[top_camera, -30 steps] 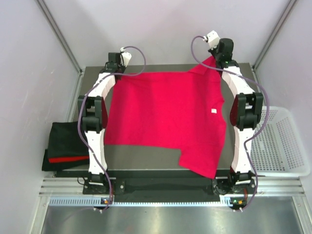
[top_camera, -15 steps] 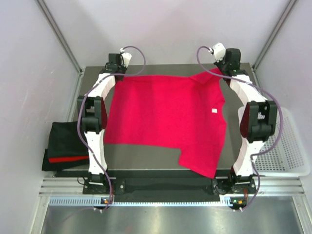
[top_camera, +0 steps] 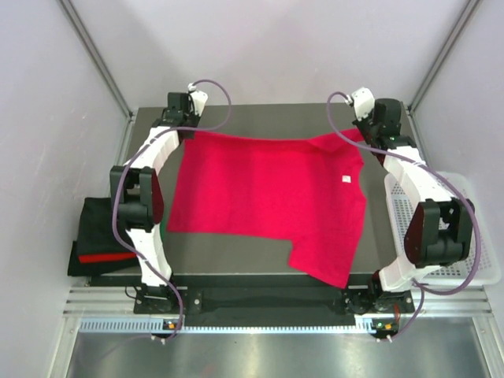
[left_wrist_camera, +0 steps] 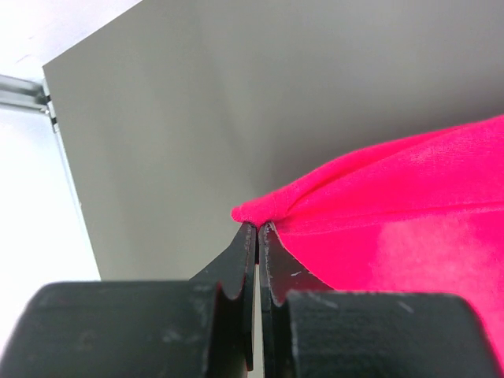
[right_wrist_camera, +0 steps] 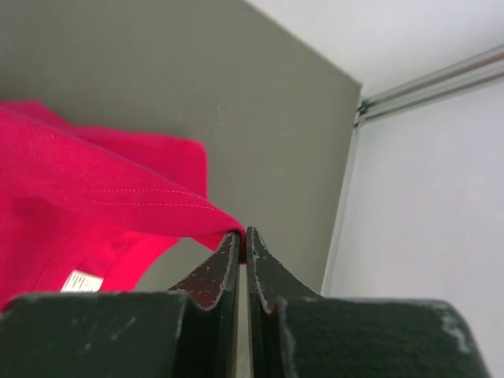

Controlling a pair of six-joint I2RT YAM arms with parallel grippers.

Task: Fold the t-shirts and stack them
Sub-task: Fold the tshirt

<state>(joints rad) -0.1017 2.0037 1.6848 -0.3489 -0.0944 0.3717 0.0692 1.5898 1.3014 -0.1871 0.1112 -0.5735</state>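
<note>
Cloth of the bright pink-red short-sleeved t-shirt is clamped in both pincers: the left pincer bites its far left corner and the right pincer its far right sleeve. It lies spread on the grey tabletop, reaching from the pincers back toward the arm bases, its held edge running left to right. The folded black and red cloth pile at the left is partly hidden by the left arm.

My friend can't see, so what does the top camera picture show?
Two robot arms hold a bright red t-shirt spread over a grey table, the left claw and right claw each pinching a far corner. Dark folded shirts lie left; a white basket sits right.
</note>
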